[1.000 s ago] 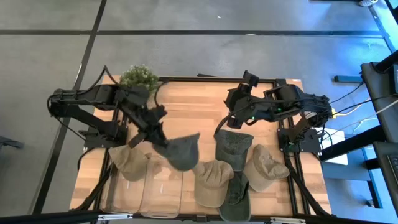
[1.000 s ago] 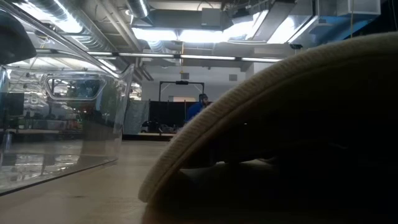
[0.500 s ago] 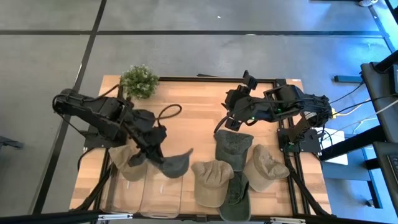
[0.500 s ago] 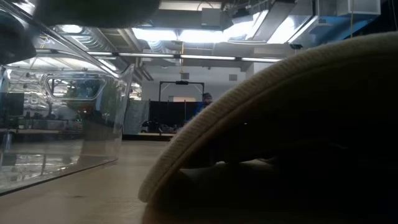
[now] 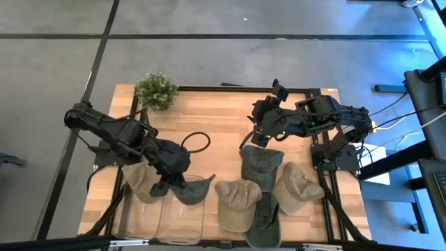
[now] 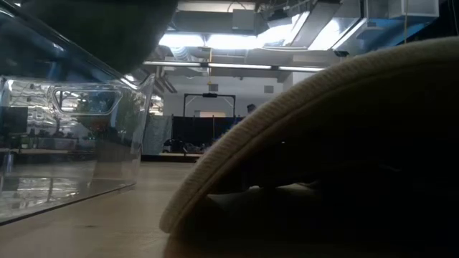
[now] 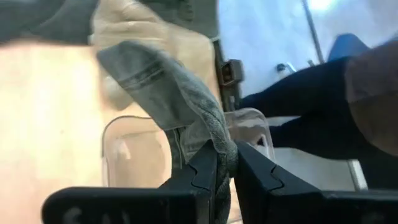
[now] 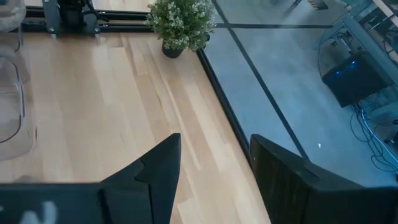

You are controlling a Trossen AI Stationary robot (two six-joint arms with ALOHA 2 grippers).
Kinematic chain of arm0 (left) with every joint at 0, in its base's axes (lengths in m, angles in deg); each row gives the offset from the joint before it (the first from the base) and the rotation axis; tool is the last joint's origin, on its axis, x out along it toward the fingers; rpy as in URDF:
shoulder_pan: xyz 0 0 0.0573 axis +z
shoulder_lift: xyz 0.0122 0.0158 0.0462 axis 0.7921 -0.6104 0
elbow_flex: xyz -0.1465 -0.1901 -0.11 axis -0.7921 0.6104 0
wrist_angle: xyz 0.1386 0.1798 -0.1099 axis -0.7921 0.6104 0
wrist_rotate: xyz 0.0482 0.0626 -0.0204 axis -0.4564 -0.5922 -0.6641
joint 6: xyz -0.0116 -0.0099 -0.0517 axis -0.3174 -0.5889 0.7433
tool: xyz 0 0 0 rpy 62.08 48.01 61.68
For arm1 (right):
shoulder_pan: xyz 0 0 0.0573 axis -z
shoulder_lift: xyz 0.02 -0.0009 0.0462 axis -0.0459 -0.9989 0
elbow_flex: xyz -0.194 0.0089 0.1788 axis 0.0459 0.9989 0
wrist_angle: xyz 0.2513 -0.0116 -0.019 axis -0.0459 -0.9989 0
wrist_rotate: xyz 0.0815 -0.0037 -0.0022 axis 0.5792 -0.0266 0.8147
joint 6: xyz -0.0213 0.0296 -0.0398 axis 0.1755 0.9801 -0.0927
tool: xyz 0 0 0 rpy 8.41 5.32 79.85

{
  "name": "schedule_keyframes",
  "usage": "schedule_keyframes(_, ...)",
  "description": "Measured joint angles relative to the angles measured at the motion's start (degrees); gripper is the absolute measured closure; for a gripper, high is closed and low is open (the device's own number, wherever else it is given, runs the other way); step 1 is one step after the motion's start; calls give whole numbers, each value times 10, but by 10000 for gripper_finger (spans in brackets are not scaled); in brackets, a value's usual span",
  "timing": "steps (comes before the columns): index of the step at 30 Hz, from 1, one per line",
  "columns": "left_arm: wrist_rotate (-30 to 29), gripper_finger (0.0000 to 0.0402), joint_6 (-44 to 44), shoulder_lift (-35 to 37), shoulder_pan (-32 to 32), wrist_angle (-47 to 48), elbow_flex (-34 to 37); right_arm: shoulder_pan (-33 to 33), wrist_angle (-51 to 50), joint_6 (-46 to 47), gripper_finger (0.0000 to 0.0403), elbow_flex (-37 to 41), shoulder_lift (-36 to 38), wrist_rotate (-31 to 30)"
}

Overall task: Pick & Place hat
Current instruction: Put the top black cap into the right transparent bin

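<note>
The left gripper (image 7: 221,163) is clamped on the crumpled grey-green fabric cap (image 5: 193,188), which hangs directly over the right clear plastic bin (image 5: 182,216) at the counter's (image 5: 223,129) front edge. The right gripper (image 8: 211,168), fingers spread, waits well apart.

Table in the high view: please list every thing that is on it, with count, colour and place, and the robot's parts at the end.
Grey-green cap: 1, held by the left gripper over the right clear bin.
Clear bins: 2, transparent, at the table's front left edge.
Tan cap in the left bin: 1, partly under the left arm.
Tan caps: 2, front centre and front right.
Green caps: 2, one below the right gripper, one at the front edge between the tan caps.
Potted plant: 1, green, back left corner.
Wooden table: 1, light wood.
Left gripper: fingers shut on the grey-green cap.
Right gripper: open, waiting above the table's back right.
</note>
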Motion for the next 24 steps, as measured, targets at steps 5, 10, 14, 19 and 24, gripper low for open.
schedule_keyframes(5, 1, 369, 43, 12, 0, -58, 52, 0, 0, -2, 210, 0, 0, 0)
schedule_keyframes(10, -31, 367, 76, 34, 0, -72, 76, 0, 0, -16, 210, 0, 0, 0)
schedule_keyframes(14, -49, 368, 87, 38, 0, -65, 77, 0, 0, -19, 210, 0, 0, 0)
schedule_keyframes(19, -49, 348, 87, 38, 0, -65, 77, 0, 0, -20, 210, 0, 0, 0)
schedule_keyframes(24, -65, 339, 82, 38, 1, -64, 77, 0, 0, -21, 210, 0, 0, 0)
